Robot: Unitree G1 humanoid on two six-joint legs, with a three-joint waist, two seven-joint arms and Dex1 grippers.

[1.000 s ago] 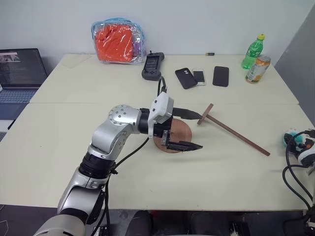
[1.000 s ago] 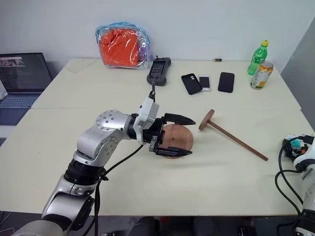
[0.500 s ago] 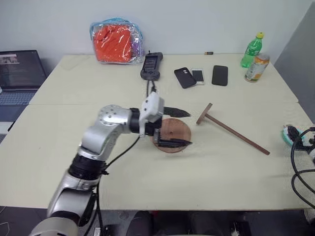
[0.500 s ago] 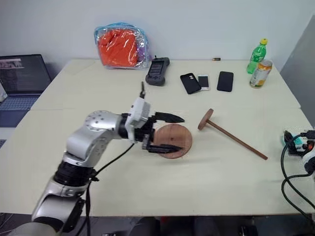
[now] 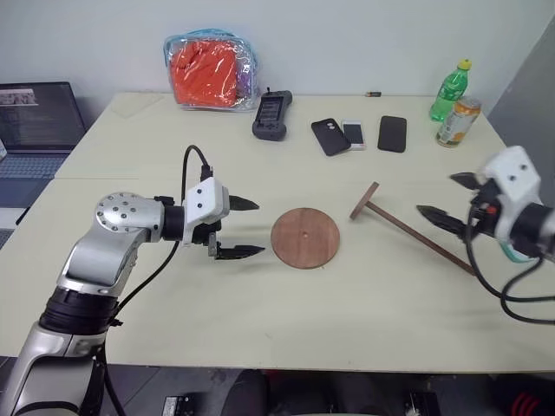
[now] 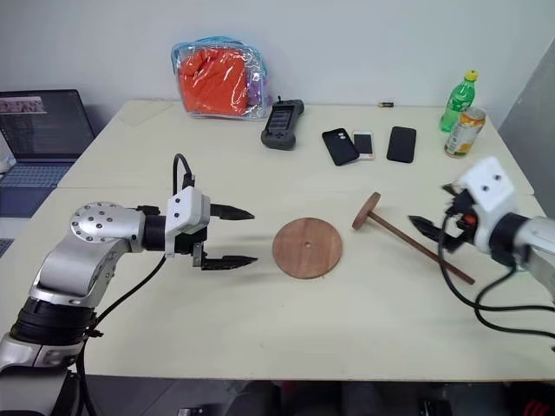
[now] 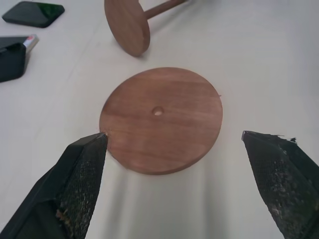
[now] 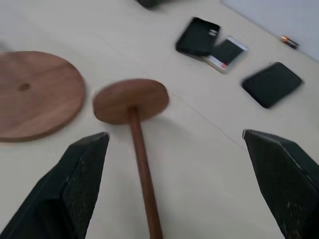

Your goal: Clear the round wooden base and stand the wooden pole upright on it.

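The round wooden base [image 5: 304, 237] lies flat and bare at the table's middle, its small centre hole showing. The wooden pole [image 5: 416, 238] lies on its side to the base's right, its flat head [image 5: 363, 200] turned toward the base. My left gripper [image 5: 258, 228] hovers just left of the base, open and empty, pointing at it; in the left wrist view the base [image 7: 161, 119] sits beyond the spread fingers [image 7: 79, 184]. My right gripper [image 5: 435, 193] hangs open above the pole's far part, holding nothing. The right wrist view looks down the pole [image 8: 142, 159] toward its head.
Three phones [image 5: 354, 134] and a black handset [image 5: 270, 113] lie along the back. An orange bag [image 5: 211, 71] stands back left, a green bottle [image 5: 449, 89] and a can [image 5: 456, 120] back right. A laptop [image 5: 35, 121] sits far left.
My left gripper has drawn back to the left, off the base, which is now fully uncovered. My right arm has swung in from the right edge and risen over the pole.
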